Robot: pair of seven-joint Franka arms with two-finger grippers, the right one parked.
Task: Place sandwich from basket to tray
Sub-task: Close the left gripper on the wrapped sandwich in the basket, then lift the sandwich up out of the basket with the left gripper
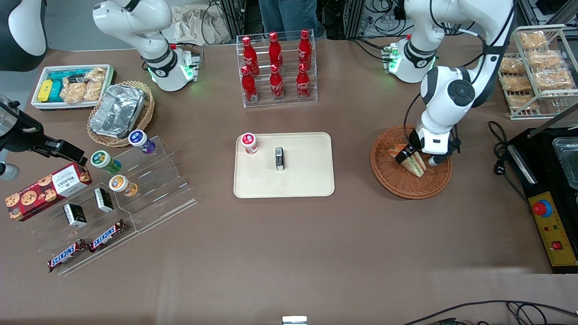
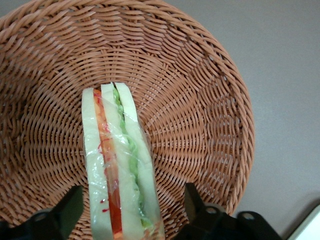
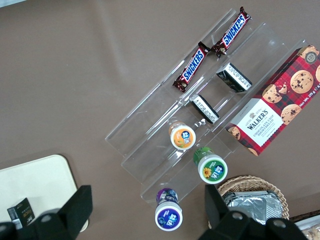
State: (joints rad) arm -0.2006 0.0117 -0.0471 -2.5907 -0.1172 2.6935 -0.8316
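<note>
My jaws (image 1: 414, 159) are still above the basket (image 1: 397, 180), coming down over the sandwich (image 1: 413, 163). From my wrist, the sandwich (image 2: 120, 170) stands on edge on the woven floor of the basket (image 2: 200, 110), its pale bread and its red and green filling facing me, with one dark finger (image 2: 67, 210) on each side. There is a visible gap between each finger and the bread, so my jaws are spread and grasp nothing.

The basket sits on a plain brown counter (image 1: 289, 253), toward my end of it. The tray (image 1: 311, 180) lies well apart from the basket, near the middle of the counter, and carries a small red-capped jar (image 1: 249, 143) and a small dark box (image 1: 280, 158). Farther from the front camera than the tray stands a clear rack of red bottles (image 1: 276, 67).

Toward the parked arm's end I see a clear stepped display (image 1: 149, 189) with little jars, small boxes and two Snickers bars (image 1: 86, 246), a red cookie box (image 1: 45, 189), a lighter wicker basket holding a foil pan (image 1: 118, 110), and a white bin of snacks (image 1: 72, 85). At my end, a wire rack of bagged snacks (image 1: 537, 67) stands near a black machine with a red button (image 1: 548, 212). Cables and a person's legs (image 1: 289, 16) show past the counter's edge.
</note>
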